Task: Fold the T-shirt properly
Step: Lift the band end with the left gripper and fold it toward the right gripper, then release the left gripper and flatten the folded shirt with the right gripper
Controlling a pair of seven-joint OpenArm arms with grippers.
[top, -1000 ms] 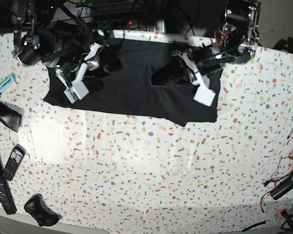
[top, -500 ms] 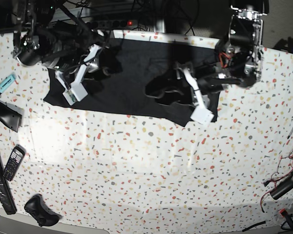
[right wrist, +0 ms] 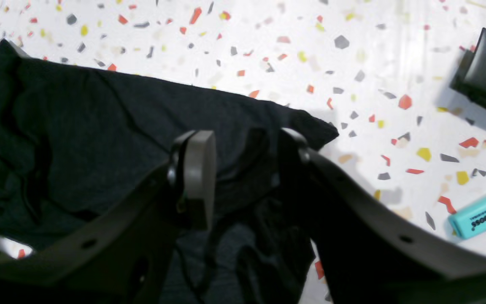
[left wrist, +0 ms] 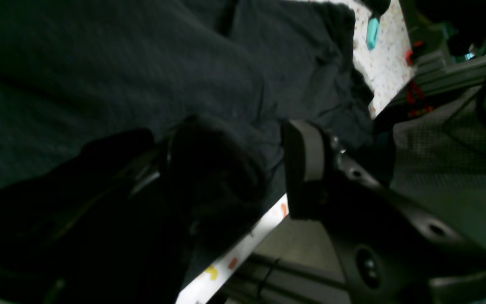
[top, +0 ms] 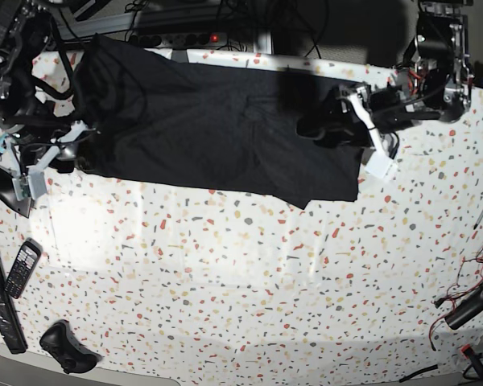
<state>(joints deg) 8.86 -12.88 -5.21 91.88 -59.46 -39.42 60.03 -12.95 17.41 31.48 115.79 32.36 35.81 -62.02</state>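
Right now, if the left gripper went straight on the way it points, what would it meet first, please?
Most likely the T-shirt. The left gripper stands open, with black cloth bunched at one finger and filling the view ahead. Depth is hard to judge, but nothing else lies in that line.

We are seeing lots of open counter [top: 249,273] in front; a phone [top: 22,269] is sitting at its edge.

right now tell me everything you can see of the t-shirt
The T-shirt is plain black cloth, spread mostly flat along the far edge of the speckled table, with wrinkles and no print showing. Its end by the right gripper lies on the table, no cloth held between those fingers. The left gripper hangs over the other end, fingers apart, with a dark fold beside them.
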